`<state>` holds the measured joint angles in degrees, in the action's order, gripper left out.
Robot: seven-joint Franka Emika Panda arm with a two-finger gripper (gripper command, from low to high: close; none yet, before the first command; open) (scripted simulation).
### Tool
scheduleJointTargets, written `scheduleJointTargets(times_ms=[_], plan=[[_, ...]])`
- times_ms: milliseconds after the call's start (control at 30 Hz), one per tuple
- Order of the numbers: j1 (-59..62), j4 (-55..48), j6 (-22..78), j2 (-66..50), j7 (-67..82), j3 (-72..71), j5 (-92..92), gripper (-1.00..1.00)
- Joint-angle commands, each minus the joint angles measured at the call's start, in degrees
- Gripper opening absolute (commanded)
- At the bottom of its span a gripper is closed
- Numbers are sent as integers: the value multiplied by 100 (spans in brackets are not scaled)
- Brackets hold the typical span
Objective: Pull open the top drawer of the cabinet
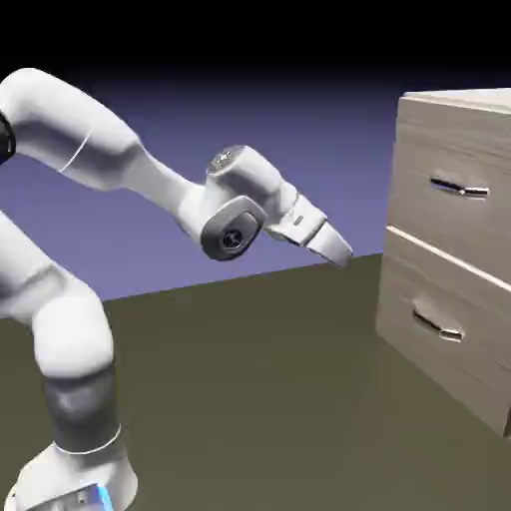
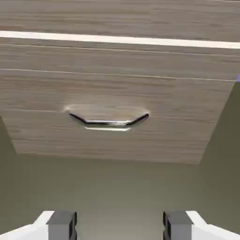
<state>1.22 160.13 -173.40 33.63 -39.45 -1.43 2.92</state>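
The cabinet (image 1: 469, 120) stands at the right edge of the exterior view, light wood-grain, both drawers shut. Its top drawer (image 1: 454, 165) carries a small silver handle (image 1: 459, 188); the matching lower drawer (image 1: 439, 299) has its own handle (image 1: 437, 325). My gripper (image 1: 342, 252) hangs in the air left of the cabinet, well apart from it, at about the height of the seam between the drawers and tilted downward. In the hand view the lower drawer's handle (image 2: 108, 121) sits centred, and only a strip of the top drawer (image 2: 120, 16) shows above the pale seam. My gripper (image 2: 120, 225) is open with nothing in it.
The dark olive table (image 1: 259, 379) stretches between my base (image 1: 75, 479) and the cabinet's foot. A blue-violet backdrop lies behind.
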Motion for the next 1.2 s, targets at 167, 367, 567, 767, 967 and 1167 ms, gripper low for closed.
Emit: scheduleJointTargets(times_ms=[167,367,567,767,967,1167], plan=[[950,-432,304,481,1495,-711,1456,0],[1899,-863,608,963,2990,-1422,2912,0],[2848,-1295,912,1444,4486,-2133,4367,0],[3798,-1727,1216,1925,5981,-2844,5823,0],[4747,-2158,1520,2406,7476,-3554,7278,0],[5697,-2590,1824,2888,8971,-4265,8734,0]])
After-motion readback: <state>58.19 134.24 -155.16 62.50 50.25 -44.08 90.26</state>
